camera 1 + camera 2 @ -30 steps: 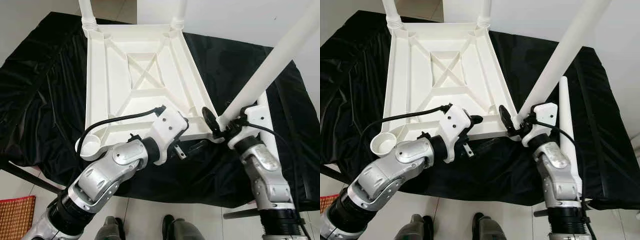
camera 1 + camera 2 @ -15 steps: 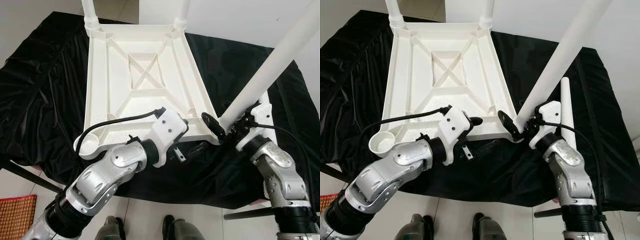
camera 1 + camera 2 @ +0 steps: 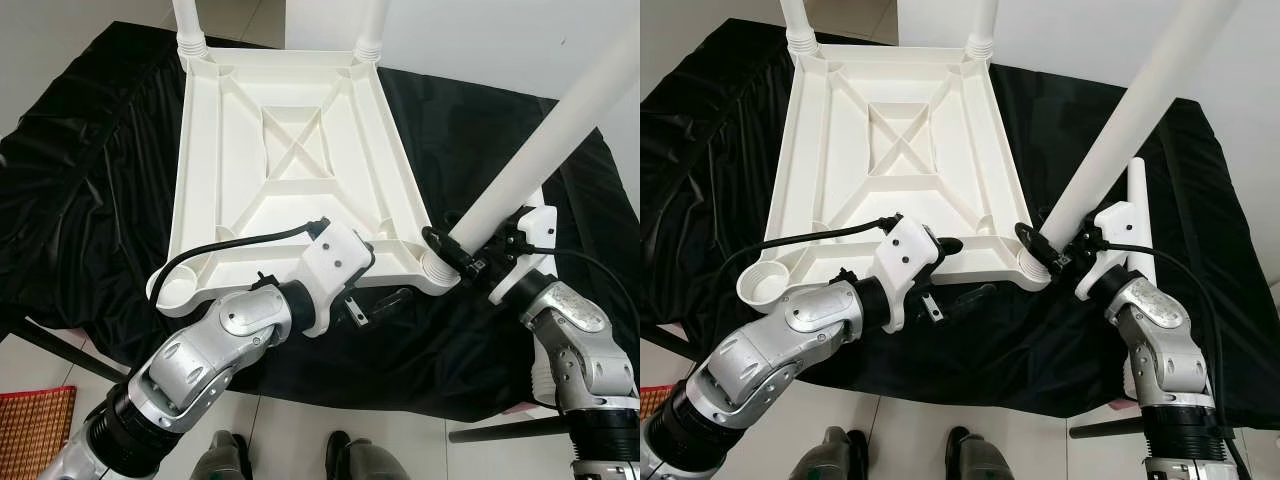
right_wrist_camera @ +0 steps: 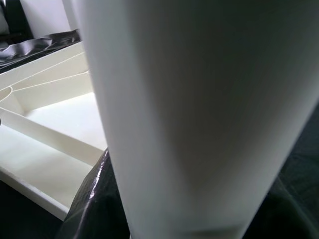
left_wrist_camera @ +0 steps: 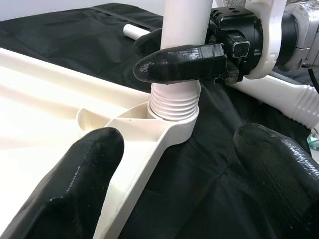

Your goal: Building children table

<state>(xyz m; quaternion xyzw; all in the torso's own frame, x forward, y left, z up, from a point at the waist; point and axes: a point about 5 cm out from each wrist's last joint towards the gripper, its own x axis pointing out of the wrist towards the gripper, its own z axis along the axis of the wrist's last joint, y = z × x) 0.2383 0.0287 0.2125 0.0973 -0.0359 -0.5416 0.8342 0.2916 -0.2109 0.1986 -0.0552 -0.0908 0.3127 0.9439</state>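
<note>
The white children's tabletop (image 3: pixel 290 150) lies upside down on black cloth, with two legs standing at its far corners. My right gripper (image 3: pixel 455 255) is shut on a third white leg (image 3: pixel 540 150) just above its threaded end (image 5: pixel 172 102). That end sits in the near right corner socket, and the leg leans away to the right. My left gripper (image 3: pixel 380 278) is open at the tabletop's near edge, close to that corner. One finger (image 5: pixel 84 169) is over the rim, the other over the cloth. The near left socket (image 3: pixel 172 290) holds nothing.
A fourth white leg (image 3: pixel 1137 190) lies loose on the cloth behind my right wrist. The black cloth (image 3: pixel 90 180) hangs over the table's front edge just below my arms. A woven mat (image 3: pixel 30 430) lies on the tiled floor at the near left.
The held leg's lower end has stayed at the near right corner, and my right wrist has swung out to the right. The left gripper stays by the near edge.
</note>
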